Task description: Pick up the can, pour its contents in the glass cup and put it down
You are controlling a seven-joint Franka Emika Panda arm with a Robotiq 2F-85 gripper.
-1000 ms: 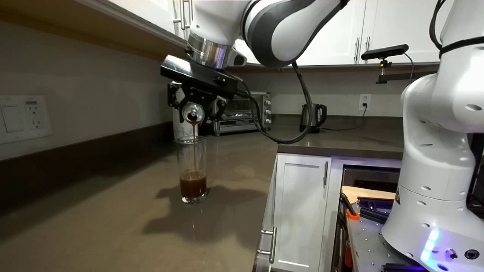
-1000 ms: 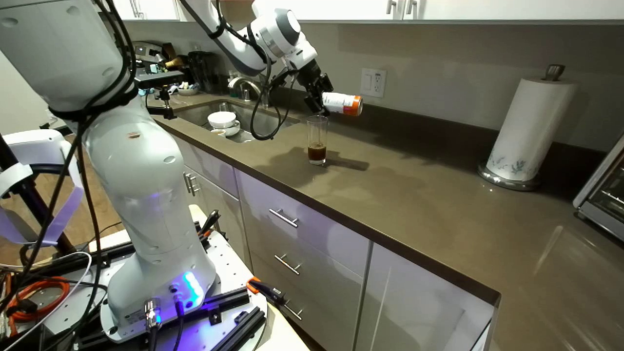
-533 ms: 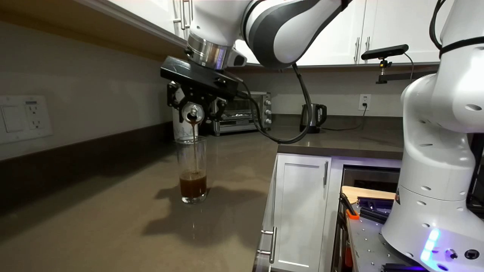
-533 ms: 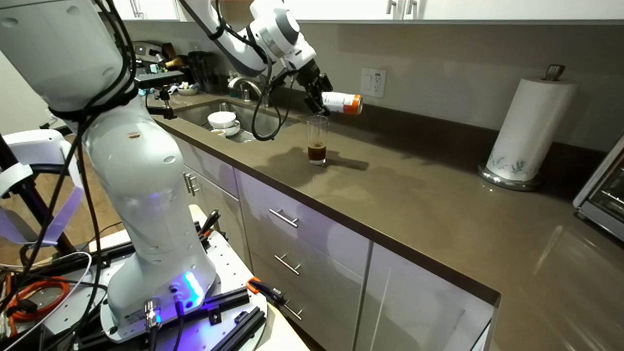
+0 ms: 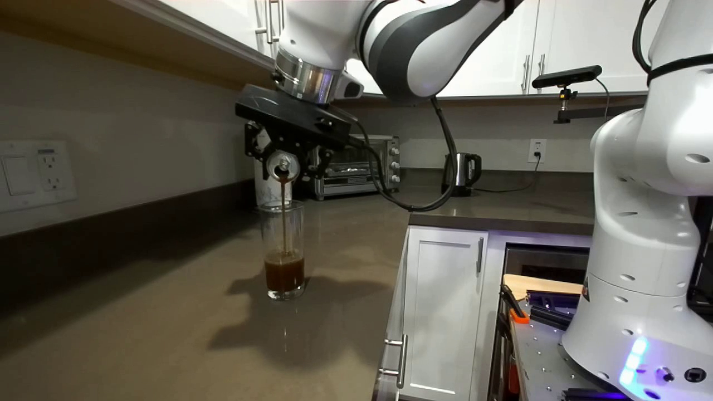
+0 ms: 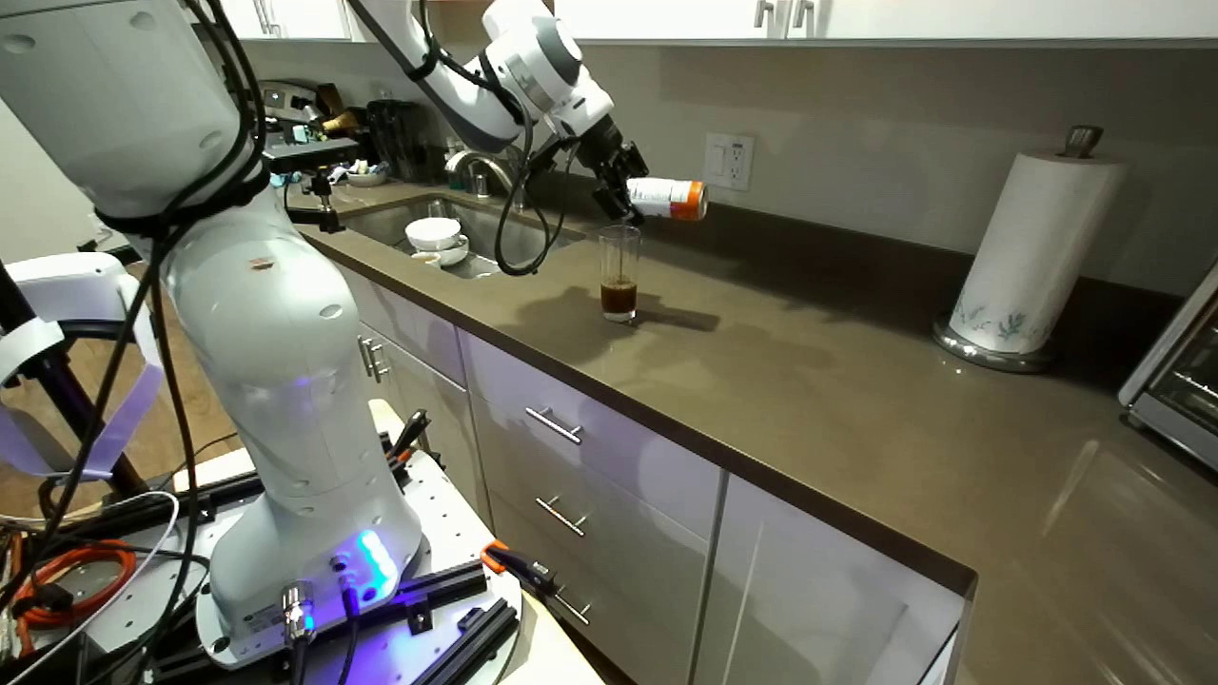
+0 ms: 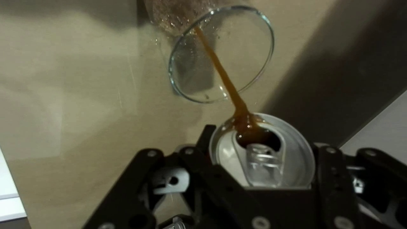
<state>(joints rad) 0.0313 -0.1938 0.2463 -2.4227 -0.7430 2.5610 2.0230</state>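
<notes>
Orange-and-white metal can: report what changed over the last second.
The orange-and-white cylindrical metal can seems tipped slightly further, its base end a little higher; the brown liquid stream looks thicker and falls slightly further left in an exterior view. Nothing was gripped or released: the black gripper keeps its hold. The tall clear glass tumbler stayed put, its fill level not visibly changed.

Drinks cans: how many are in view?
1: the can, held in the gripper, tipped above the glass cup and pouring; all three views show it. Others may be hidden in the partly seen sink.
</notes>
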